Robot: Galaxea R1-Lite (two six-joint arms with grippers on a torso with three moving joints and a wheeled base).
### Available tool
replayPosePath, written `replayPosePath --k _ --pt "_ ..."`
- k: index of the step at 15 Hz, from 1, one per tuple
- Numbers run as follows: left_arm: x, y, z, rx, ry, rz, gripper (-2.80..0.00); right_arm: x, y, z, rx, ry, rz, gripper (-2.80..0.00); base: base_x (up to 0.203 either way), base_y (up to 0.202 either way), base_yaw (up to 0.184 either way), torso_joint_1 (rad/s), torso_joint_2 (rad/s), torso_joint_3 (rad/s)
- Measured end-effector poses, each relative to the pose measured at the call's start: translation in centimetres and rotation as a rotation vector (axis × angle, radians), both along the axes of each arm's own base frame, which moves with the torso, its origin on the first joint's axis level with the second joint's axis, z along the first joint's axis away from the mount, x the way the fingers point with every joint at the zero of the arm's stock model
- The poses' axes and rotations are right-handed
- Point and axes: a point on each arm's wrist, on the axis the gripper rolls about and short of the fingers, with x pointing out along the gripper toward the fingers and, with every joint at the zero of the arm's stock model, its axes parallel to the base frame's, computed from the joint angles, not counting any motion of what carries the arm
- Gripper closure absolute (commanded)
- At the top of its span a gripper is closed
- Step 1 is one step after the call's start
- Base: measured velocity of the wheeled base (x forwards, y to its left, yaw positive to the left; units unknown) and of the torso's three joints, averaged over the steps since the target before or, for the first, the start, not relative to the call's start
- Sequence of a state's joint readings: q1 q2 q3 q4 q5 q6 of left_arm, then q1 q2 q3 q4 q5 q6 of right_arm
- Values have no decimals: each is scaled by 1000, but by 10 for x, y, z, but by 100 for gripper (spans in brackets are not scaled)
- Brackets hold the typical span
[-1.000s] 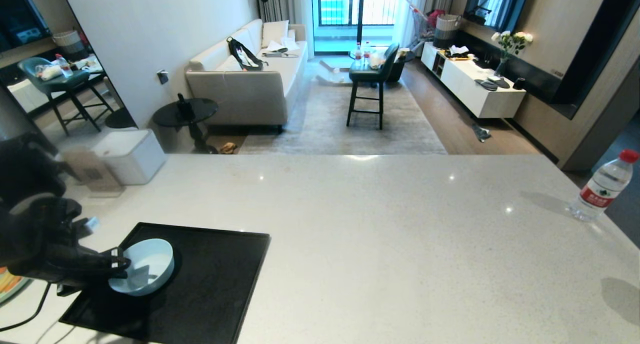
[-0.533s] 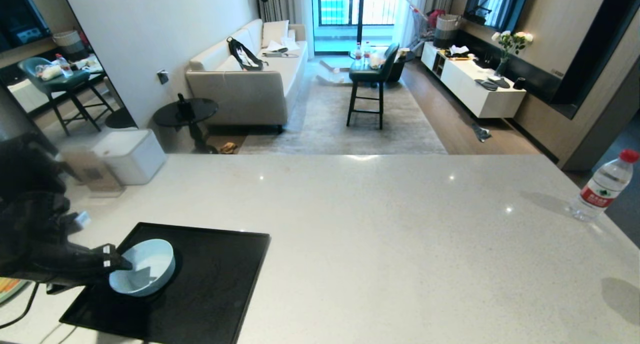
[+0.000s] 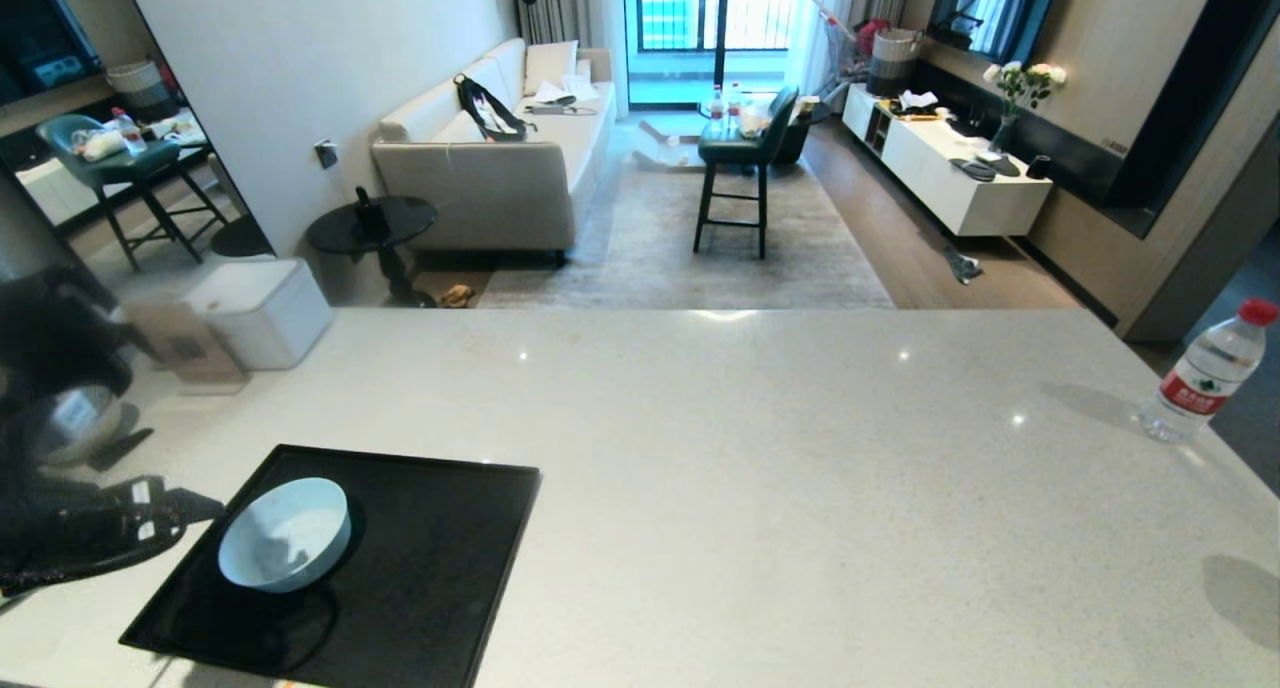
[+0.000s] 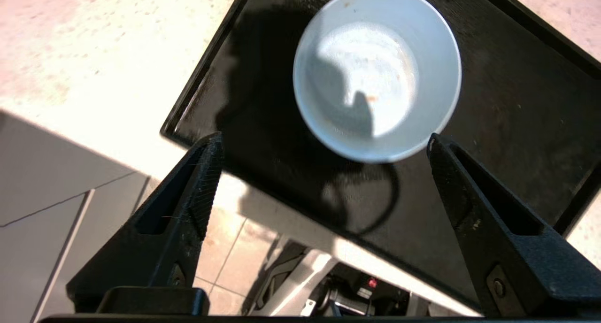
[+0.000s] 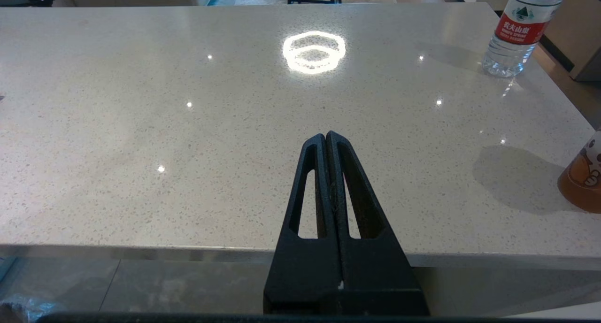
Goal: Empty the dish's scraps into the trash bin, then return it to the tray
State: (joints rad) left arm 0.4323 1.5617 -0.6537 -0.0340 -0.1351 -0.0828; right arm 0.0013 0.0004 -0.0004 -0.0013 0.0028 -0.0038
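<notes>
The dish (image 3: 285, 535) is seen upright on the tray (image 3: 420, 578) at the lower left of the head view, near the tray's left edge; only faint smears are seen inside it. The left claw (image 3: 200, 508) is seen just left of the dish, its fingers (image 4: 188, 191) spread wide apart and holding nothing. The right claw (image 5: 326, 136) is seen with its fingers pressed together over the near edge of the tabletop (image 3: 800, 468). A bottle (image 3: 1205, 373) is seen at the right edge.
</notes>
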Motion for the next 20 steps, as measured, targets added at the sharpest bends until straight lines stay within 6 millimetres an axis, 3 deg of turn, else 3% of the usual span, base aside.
replayPosePath --k 1,7,15,20 --pt "-12 -5 4 11 -15 3 0 0 0 0 0 0 0 0 0 0 0 0 0 0" --pt "-76 -36 15 58 -133 -9 0 0 0 0 0 0 0 0 0 0 0 0 0 0" --pt "-146 -70 12 124 -364 -59 0 0 0 0 0 0 0 0 0 0 0 0 0 0" --pt "-181 -92 -4 168 -572 -269 0 0 0 0 0 1 0 0 0 0 0 0 0 0"
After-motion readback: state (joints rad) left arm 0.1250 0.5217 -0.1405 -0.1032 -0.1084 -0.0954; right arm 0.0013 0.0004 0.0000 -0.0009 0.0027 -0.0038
